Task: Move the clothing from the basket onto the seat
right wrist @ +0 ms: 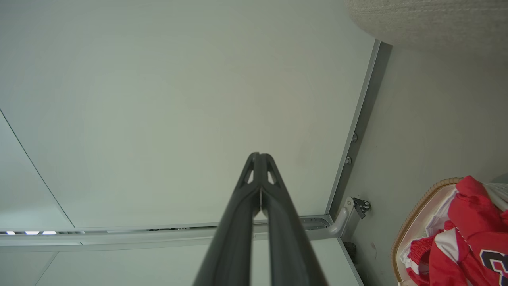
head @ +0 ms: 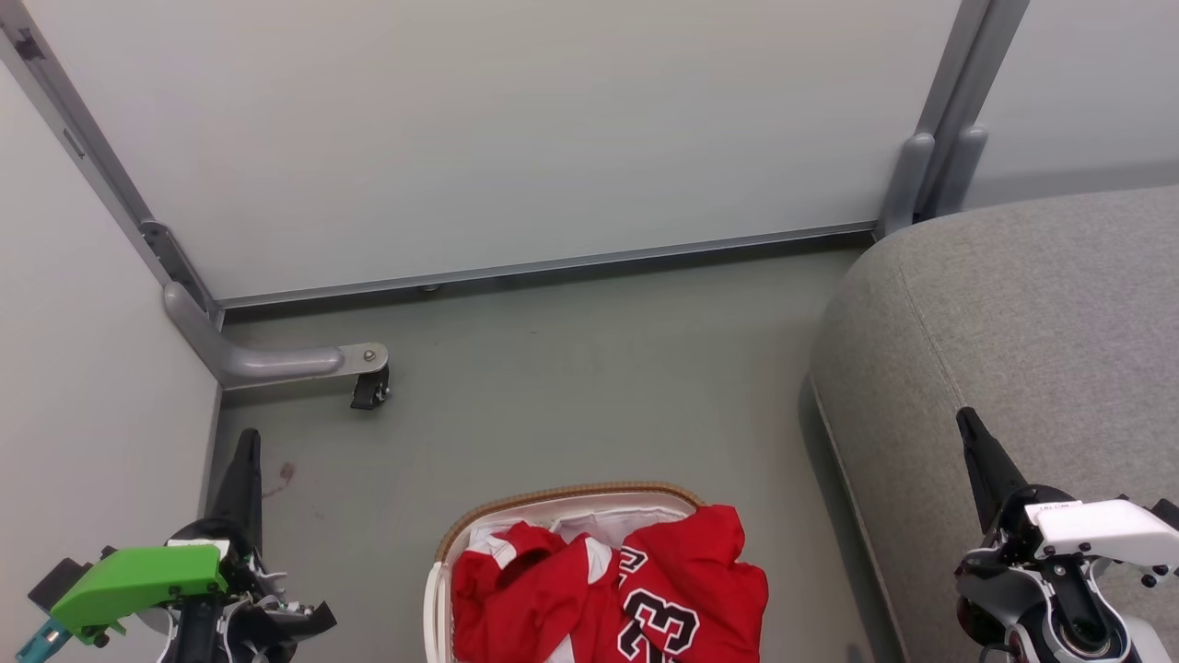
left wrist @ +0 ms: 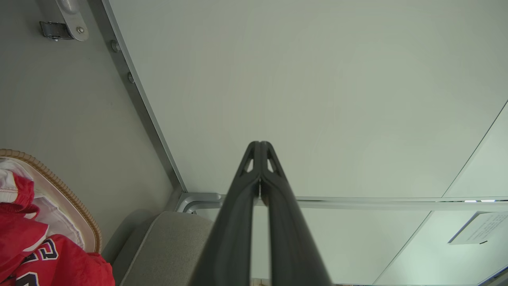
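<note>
Floor (head: 589, 368) grey-green, between pale panels (head: 497, 129) and seat (head: 1032, 322)

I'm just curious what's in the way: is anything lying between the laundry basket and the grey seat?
Nothing. In the head view only a strip of bare floor separates the basket, heaped with red clothing, from the seat.

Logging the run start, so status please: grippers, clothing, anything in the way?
Left gripper shut, empty; right gripper shut, empty. Clothing heaped in basket, none on visible seat. Nothing seen between basket and seat.
</note>
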